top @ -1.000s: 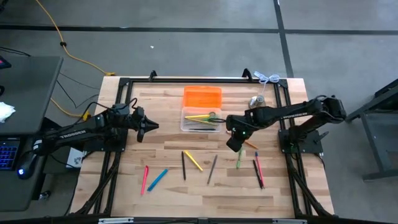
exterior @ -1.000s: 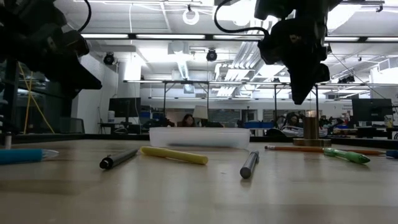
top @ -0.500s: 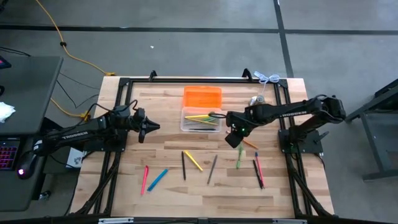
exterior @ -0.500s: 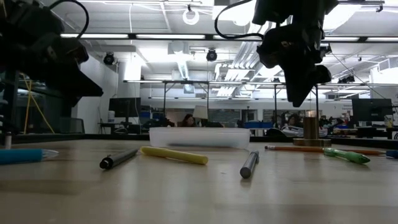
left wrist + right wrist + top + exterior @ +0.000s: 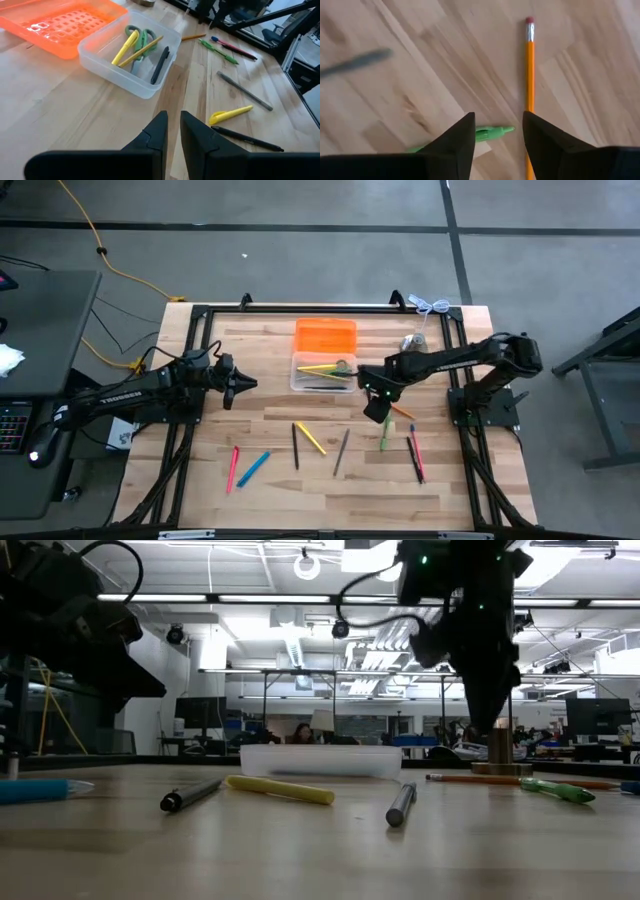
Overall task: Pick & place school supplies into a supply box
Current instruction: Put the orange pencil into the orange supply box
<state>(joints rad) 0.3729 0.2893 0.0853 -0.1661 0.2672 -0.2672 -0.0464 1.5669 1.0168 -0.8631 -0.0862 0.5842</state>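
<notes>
The right pincer [image 5: 497, 135] hangs open and empty over a green pen [image 5: 487, 133] and an orange pencil [image 5: 529, 75]. The left pincer [image 5: 172, 132] waits near the clear box [image 5: 131, 55], open just a crack, holding nothing.

arms: dark, jointed | right arm [image 5: 450, 362]: green light | fingers [image 5: 155, 135]: black, wedge-shaped

The desk [image 5: 60, 115] is pale butcher-block wood, its strips smooth with a faint sheen and visible grain. Just ahead of the left end effector [image 5: 171, 131], whose fingers are matt black plastic, sits the supply box [image 5: 112, 67] of frosted clear plastic, and beyond it an orange tray [image 5: 55, 20] of glossy translucent plastic with a perforated floor. Below the right end effector [image 5: 497, 132] lie an orange pencil [image 5: 529, 70] (painted wood, metal ferrule, pink rubber tip) and a glossy green plastic pen [image 5: 487, 133].
</notes>
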